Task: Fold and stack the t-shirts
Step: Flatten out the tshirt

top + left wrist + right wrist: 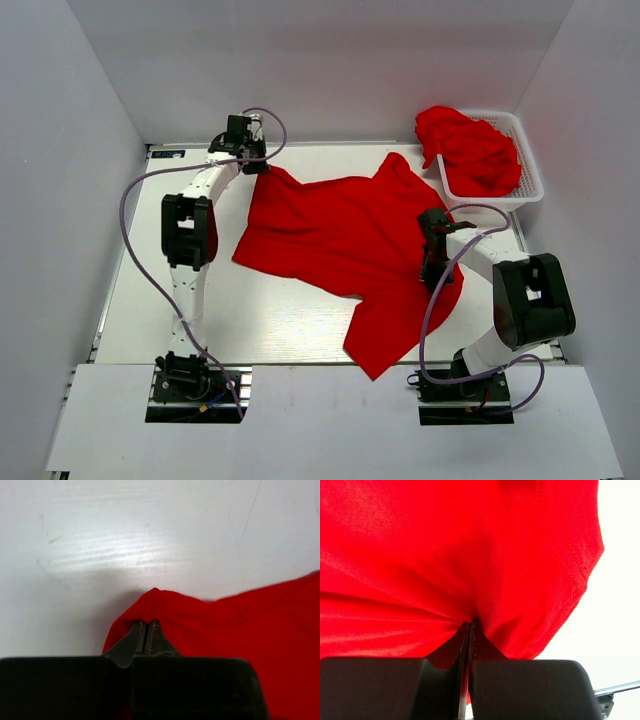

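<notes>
The left tool (147, 630) is pinched together on a small peak of red cloth at the far-left corner of the spread t-shirt (340, 240); the right tool (470, 627) is clamped on a gathered fold near a stitched hem on the shirt's right side. The shirt lies rumpled and skewed across the middle of the tabletop (270, 320), with one corner reaching the near edge, or perhaps just past it; a heap of t-shirts (470, 150) waits in the white lattice basket (530, 190) at the far right, so the folding seems barely begun.

The main hazard, as I judge it, is the slightness of both grips; each tool holds only a nip of thin, soft cloth, and a brisk lift or a pull in opposite directions could slide it free, dropping one side and leaving the shirt more tangled than it is now. The right pinch gathers several creases; it may hold more than one layer, in which case a lift would raise a bunch rather than a clean edge, and the fold would come out crooked. The two holds do not look like matching corners; pulling them taut may twist the shirt instead of flattening it. The corner at the near edge could drag or slip off the tabletop; the right arm's cable (437, 300) loops over the cloth and might catch it.
</notes>
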`<action>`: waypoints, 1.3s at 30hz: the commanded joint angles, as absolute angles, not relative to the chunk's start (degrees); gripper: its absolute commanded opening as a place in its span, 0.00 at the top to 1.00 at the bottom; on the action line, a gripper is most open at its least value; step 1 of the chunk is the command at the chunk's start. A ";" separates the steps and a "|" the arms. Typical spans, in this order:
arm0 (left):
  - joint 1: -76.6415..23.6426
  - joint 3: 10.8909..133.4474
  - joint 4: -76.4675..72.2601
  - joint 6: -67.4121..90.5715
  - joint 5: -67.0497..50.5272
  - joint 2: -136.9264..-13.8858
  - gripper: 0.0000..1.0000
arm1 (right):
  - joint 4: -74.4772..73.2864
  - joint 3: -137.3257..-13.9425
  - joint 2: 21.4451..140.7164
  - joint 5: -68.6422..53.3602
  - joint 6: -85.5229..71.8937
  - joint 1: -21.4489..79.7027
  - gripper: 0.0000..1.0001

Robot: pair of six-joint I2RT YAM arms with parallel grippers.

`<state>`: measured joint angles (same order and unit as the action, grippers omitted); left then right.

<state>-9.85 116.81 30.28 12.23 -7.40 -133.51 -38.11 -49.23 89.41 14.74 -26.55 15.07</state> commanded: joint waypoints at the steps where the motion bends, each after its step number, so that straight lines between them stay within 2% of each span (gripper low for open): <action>1: -10.20 123.64 24.80 10.72 -11.34 -135.87 1.00 | -40.61 -47.37 90.27 14.24 -23.03 14.68 1.00; 8: -9.67 133.06 14.52 11.60 -12.39 -146.59 1.00 | -38.41 -48.43 88.51 9.94 -19.95 14.50 1.00; 14: -9.67 139.48 11.17 14.94 -2.56 -151.17 0.99 | -38.76 -49.30 87.98 8.79 -18.90 14.68 1.00; 15: -9.67 139.48 11.16 14.94 -2.55 -150.65 0.88 | -38.67 -49.39 87.72 8.35 -18.90 14.68 1.00; 16: -9.67 138.18 10.47 14.94 -2.55 -150.12 0.64 | -38.58 -49.48 87.45 8.00 -18.55 14.68 1.00; 17: -9.15 138.16 10.46 14.94 -2.55 -149.42 0.01 | -38.41 -49.57 87.19 7.30 -18.02 14.68 1.00; 19: -9.14 137.03 10.46 14.16 -2.55 -146.44 0.00 | -38.15 -49.66 86.75 7.21 -18.02 14.85 0.98; 22: -9.14 135.35 12.65 12.67 -2.55 -141.01 0.00 | -37.97 -50.71 84.82 5.89 -17.49 14.68 0.73; 23: -9.14 134.83 14.74 12.66 -2.55 -139.41 0.00 | -38.06 -51.67 83.51 4.58 -16.45 14.68 0.53; 25: -9.14 132.46 16.25 11.95 -1.24 -133.98 0.00 | -38.32 -53.08 82.53 3.43 -16.00 14.85 0.33; 26: -9.14 131.41 18.00 11.17 -1.23 -132.03 0.00 | -38.06 -53.61 82.01 2.56 -15.91 14.77 0.16; 27: -9.14 128.70 18.89 10.12 -1.23 -130.01 0.00 | -37.88 -54.92 81.48 2.03 -15.21 14.68 0.10; 30: -9.14 121.66 21.62 9.49 -2.36 -123.15 0.00 | -36.66 -56.86 80.60 1.32 -14.94 14.68 0.10; 34: -10.20 110.33 22.85 11.33 -10.79 -117.35 0.00 | -33.49 -59.84 81.91 1.84 -15.03 14.68 0.10; 36: -10.72 102.59 19.97 13.17 -12.74 -116.63 0.00 | -32.09 -61.08 84.09 2.28 -15.47 14.59 0.10; 39: -10.72 98.53 20.64 15.29 -18.79 -117.50 0.00 | -31.20 -64.42 87.61 4.82 -17.66 14.50 0.10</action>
